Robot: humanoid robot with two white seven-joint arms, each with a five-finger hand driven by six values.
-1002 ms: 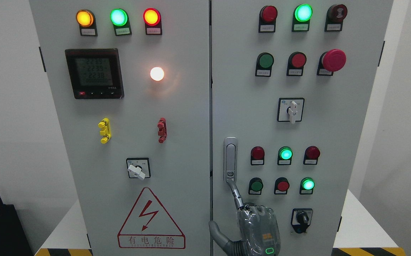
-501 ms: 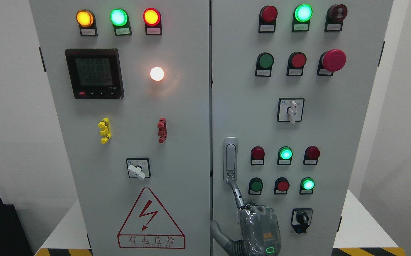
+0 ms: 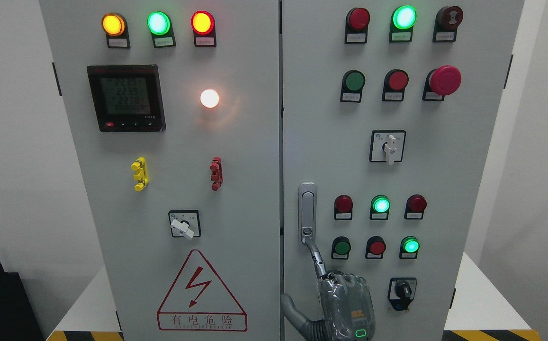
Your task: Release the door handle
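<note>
Head view: a grey electrical cabinet (image 3: 250, 156) is seen front on, both doors shut. The silver door handle (image 3: 307, 210) is mounted upright at the left edge of the right-hand door, just beside the centre seam and left of two rows of small indicator lamps (image 3: 380, 204).

The right hand (image 3: 345, 303), wrapped in clear film, is raised from the bottom edge below the handle. One finger (image 3: 318, 260) is stretched upward with its tip touching the handle's lower end, and the thumb (image 3: 289, 305) is spread out to the left; nothing is clasped.

On the left-hand door a digital meter (image 3: 126, 98), a glowing white lamp (image 3: 209, 98) and a red lightning warning triangle (image 3: 201, 291) are shown. A red mushroom button (image 3: 445, 79) is seen at the upper right.
</note>
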